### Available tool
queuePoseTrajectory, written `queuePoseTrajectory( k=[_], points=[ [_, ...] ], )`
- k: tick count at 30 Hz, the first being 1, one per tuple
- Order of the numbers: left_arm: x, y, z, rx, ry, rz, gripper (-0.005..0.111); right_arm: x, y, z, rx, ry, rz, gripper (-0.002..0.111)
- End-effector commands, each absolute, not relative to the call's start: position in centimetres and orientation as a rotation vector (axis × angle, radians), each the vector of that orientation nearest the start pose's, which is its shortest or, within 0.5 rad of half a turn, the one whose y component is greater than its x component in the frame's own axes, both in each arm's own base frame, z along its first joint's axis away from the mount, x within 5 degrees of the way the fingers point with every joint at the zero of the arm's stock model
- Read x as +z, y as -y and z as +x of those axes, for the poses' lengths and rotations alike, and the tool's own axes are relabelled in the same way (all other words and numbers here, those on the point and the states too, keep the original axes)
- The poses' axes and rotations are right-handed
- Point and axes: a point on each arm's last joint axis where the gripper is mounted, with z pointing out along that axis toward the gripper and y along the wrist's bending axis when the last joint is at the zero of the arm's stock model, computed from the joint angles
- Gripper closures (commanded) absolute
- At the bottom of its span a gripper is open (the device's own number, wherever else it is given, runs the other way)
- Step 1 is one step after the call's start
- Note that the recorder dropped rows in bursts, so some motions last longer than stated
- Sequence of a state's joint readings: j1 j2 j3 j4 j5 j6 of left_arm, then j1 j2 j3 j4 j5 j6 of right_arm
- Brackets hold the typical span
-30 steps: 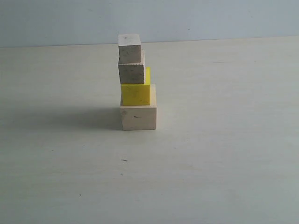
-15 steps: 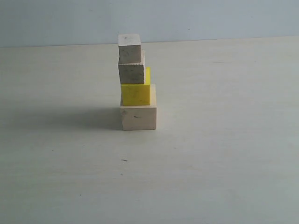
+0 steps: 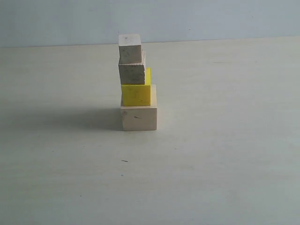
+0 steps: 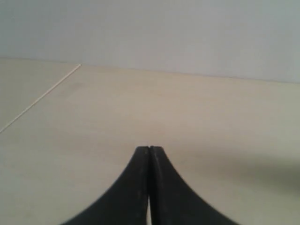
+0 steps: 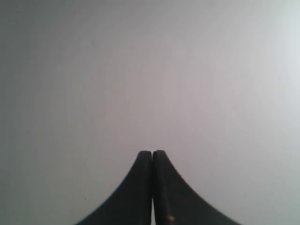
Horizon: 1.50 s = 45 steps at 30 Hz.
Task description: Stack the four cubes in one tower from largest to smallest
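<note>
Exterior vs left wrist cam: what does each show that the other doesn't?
Exterior only: the tower, large pale wood cube, yellow cube, grainy grey-tan cube and tiny pale cube on top, standing free. Left wrist only: the left gripper, jaws shut, holding nothing. Both: the pale table and the wall behind it.

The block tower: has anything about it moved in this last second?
Nothing visibly changed. The tower stands exactly as before, untouched: large pale wood cube at the bottom, then yellow cube, grey-tan cube, and tiny pale cube on top.
</note>
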<state>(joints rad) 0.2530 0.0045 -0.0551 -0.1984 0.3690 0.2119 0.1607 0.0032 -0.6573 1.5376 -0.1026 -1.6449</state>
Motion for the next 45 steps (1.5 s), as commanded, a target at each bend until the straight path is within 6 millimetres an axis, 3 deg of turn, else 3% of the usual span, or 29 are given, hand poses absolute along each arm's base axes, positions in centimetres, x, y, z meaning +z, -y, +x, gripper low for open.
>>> queuePoseTrajectory(
  k=[1, 45],
  points=[
    [18.16, -0.40, 5.33, 0.086, -1.832, -0.109, 0.107, 40.88, 1.63, -4.41, -0.001, -0.829, -0.014, 0.108],
    [18.14, -0.26, 5.33, 0.075, -1.836, -0.073, 0.107, 40.88, 1.63, -4.41, -0.001, -0.829, -0.014, 0.108]
  ],
)
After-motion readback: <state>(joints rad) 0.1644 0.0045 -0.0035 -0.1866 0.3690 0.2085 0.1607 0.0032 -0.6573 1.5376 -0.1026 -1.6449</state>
